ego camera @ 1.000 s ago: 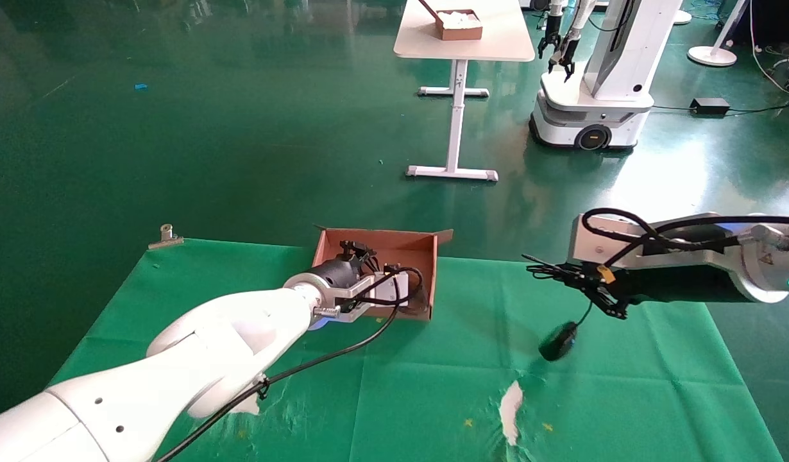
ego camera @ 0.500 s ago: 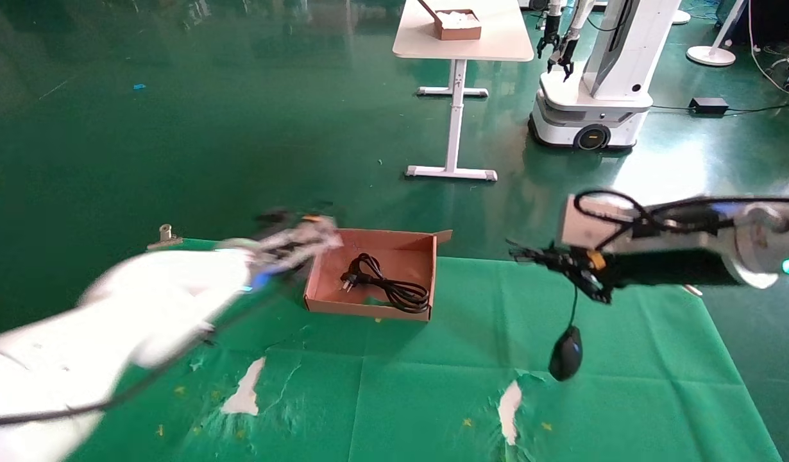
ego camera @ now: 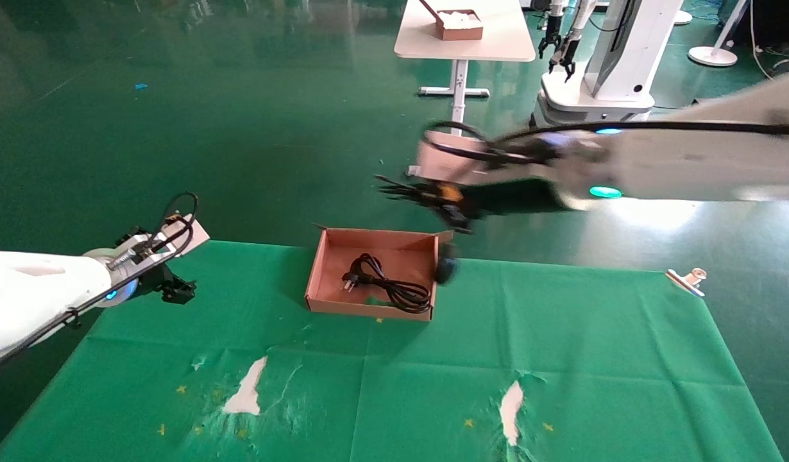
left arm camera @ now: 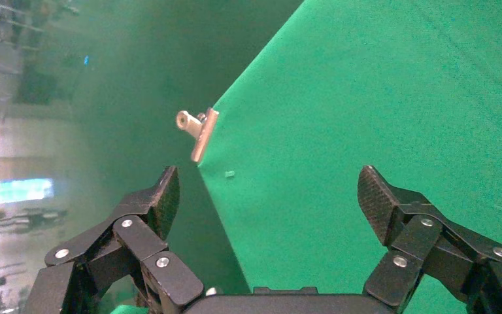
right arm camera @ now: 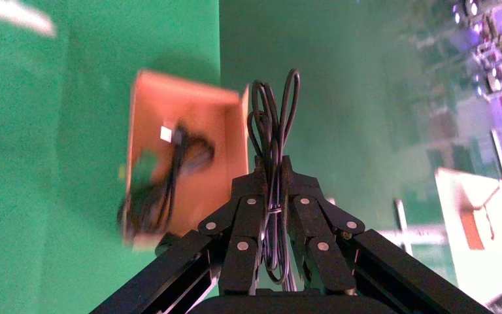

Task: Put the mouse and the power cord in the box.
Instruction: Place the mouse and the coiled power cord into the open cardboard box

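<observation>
— One item down: the power cord (ego camera: pixel 388 289) lies coiled in the box (ego camera: pixel 317 273). And the mouse (ego camera: pixel 446 271)?

— Dangling just outside the box's right wall, its wire (right arm camera: pixel 273 124) pinched in the closed right gripper (ego camera: pixel 412 190). Next: carry it left over the box, then release. Left gripper (left arm camera: pixel 269 204) is parked far left, spread wide, empty.

brown box (ego camera: pixel 322 269), black power cord (ego camera: pixel 388 287), black mouse (ego camera: pixel 446 269), green cloth (ego camera: pixel 561 359).

Left claw (left arm camera: pixel 269 196) spread wide at the left; right claw (right arm camera: pixel 271 176) clamped, arm outstretched.
</observation>
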